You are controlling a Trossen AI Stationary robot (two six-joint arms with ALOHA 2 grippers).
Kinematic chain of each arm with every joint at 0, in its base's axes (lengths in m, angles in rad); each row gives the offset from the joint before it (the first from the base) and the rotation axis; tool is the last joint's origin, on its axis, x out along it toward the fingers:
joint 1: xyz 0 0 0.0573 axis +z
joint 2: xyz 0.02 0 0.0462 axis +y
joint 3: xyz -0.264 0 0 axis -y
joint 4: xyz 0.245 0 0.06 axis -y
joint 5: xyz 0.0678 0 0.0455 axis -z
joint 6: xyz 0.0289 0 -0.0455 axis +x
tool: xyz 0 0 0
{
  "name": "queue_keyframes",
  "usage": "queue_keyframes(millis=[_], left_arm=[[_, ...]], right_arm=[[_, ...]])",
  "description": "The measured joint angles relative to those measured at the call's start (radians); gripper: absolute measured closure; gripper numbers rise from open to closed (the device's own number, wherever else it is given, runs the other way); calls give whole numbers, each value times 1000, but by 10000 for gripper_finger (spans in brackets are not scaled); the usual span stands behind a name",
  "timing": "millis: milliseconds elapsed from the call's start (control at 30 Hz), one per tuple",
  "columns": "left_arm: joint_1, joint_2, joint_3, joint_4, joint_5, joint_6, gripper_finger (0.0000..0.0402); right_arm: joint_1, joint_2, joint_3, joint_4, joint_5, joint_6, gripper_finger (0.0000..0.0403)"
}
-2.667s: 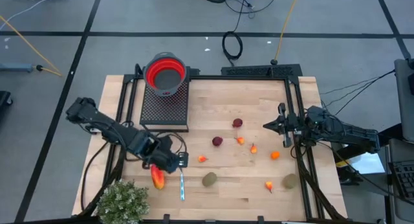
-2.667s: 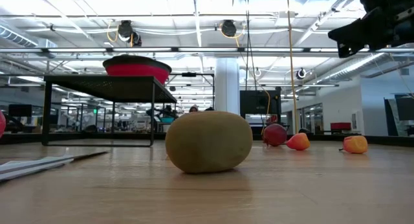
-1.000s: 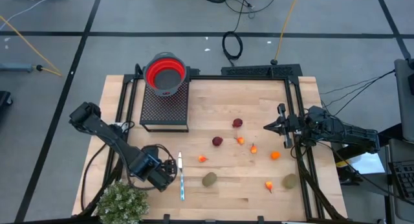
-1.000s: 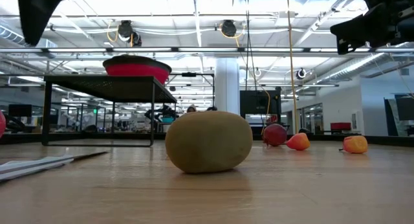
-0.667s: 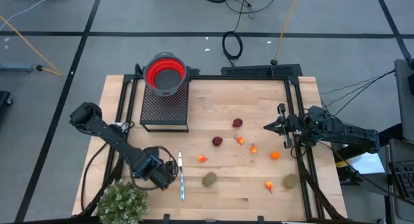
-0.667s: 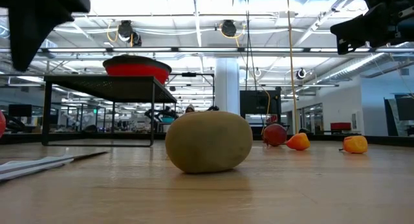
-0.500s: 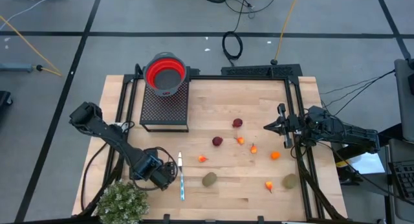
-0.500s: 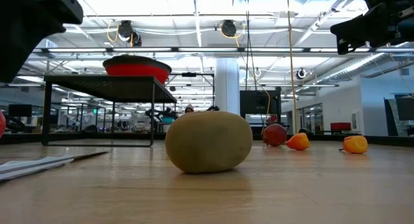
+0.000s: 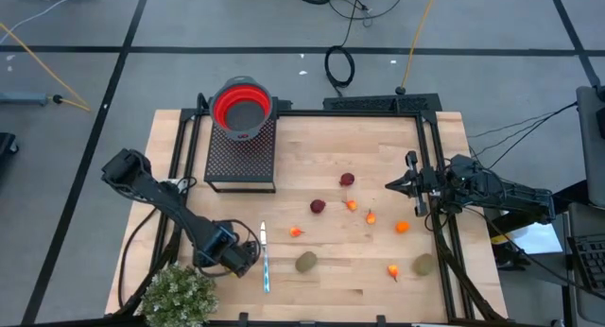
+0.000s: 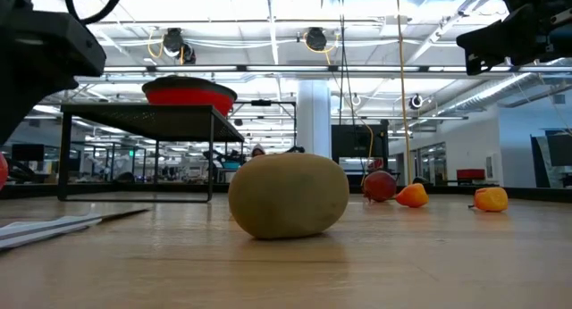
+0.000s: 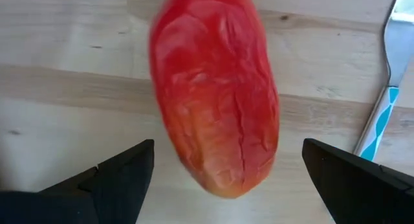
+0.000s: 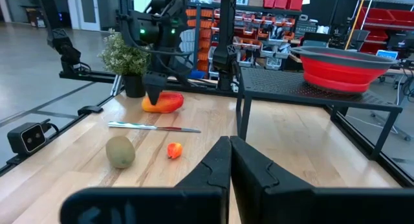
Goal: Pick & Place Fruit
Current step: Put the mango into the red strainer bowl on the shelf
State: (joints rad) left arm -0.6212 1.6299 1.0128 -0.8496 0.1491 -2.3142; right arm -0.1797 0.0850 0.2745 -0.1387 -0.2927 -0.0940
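left gripper (image 11: 223,162) spread wide right over the long red-orange fruit (image 11: 215,94), just beside the knife (image 11: 381,88) | drop straight, centre it, then pinch | right gripper (image 12: 229,162) pressed shut, well away from the knife

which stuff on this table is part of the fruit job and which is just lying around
Part of the job:
- elongated red-orange fruit, between the open left gripper fingers
- two brown-green kiwi ovals
- two dark red balls
- small orange bits
- red bowl on the black mesh stand

Just lying about:
- slim silver-and-teal knife
- bushy green plant
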Motion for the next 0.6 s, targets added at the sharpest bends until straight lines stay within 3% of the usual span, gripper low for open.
queue_keyframes(millis=[600], left_arm=[[0,0,-65,48,2,-16,9]], right_arm=[[0,0,0,0,2,0,403]])
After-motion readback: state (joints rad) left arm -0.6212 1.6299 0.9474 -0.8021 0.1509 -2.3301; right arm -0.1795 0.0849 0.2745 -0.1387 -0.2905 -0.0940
